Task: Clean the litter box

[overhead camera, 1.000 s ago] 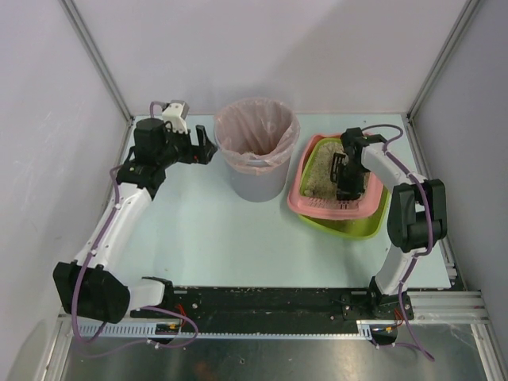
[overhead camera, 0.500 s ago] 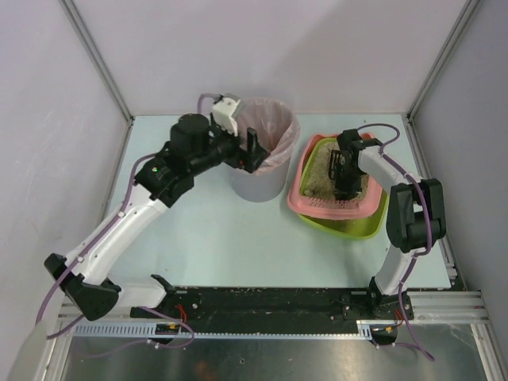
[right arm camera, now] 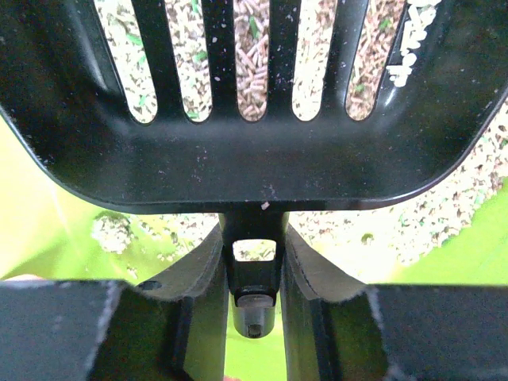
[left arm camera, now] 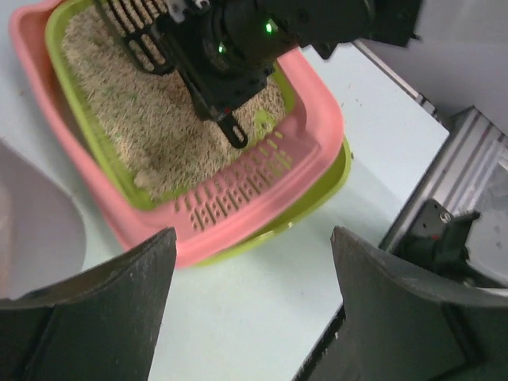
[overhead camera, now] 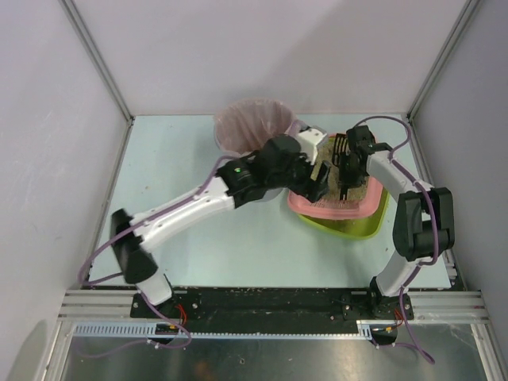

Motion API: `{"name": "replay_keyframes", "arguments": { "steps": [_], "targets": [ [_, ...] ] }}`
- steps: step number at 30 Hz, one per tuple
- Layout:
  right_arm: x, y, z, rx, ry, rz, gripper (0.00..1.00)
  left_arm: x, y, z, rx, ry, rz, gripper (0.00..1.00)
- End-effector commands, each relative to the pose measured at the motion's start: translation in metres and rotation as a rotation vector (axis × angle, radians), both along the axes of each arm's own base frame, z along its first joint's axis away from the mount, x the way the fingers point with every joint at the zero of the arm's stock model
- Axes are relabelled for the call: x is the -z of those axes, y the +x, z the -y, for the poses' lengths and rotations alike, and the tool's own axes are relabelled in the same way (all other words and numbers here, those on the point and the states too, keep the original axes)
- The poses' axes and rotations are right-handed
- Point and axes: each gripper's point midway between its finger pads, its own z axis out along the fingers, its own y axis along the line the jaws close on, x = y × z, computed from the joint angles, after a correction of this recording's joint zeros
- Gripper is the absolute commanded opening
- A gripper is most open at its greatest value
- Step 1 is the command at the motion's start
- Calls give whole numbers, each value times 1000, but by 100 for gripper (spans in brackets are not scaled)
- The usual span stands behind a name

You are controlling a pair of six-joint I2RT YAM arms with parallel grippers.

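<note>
The litter box [overhead camera: 319, 208] is a pink tray with a green inner rim, sandy granules and a slotted ledge [left arm camera: 238, 202], sitting at the right of the table. My right gripper [overhead camera: 348, 170] hangs over the granules, shut on the handle of a black slotted scoop [right arm camera: 254, 103]. The handle sits squeezed between the right gripper's [right arm camera: 255, 266] fingers. My left gripper [overhead camera: 319, 179] reaches across to the box's left rim. In the left wrist view the left gripper [left arm camera: 254, 236] hovers over bare table just in front of the ledge, open with nothing between its fingers.
A grey round bin [overhead camera: 252, 133] with a pinkish bag stands just left of the litter box, partly behind my left arm. A lime-green tray edge [overhead camera: 359, 227] shows under the pink box. The cell's metal frame rail [left arm camera: 468, 171] runs close on the right.
My left arm has swung from the far left, past the bin, over to the litter box, its jaws narrowing on the way. The right gripper and scoop have shifted only slightly.
</note>
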Motion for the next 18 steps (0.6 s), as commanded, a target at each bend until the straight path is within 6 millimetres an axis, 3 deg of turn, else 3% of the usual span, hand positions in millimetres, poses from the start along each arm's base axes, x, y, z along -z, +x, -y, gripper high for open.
{"name": "replay_keyframes", "arguments": {
  "steps": [1, 5, 8, 9, 15, 18],
  "targets": [
    [-12, 21, 4, -3, 21, 133, 8, 17, 14, 37, 21, 3, -37, 83],
    [-7, 20, 3, -13, 27, 141, 8, 59, 40, 55, -45, 78, -54, 82],
    [-3, 15, 2, -18, 26, 127, 9, 69, 53, 62, -62, 97, -39, 82],
    [-4, 13, 3, -16, 26, 127, 9, 83, 58, 64, -63, 119, -54, 82],
    [-2, -5, 3, -19, 21, 125, 15, 108, 101, 41, -143, 173, -49, 81],
    [-6, -11, 6, -18, 11, 137, 30, 111, 115, 33, -174, 212, -1, 81]
  ]
}}
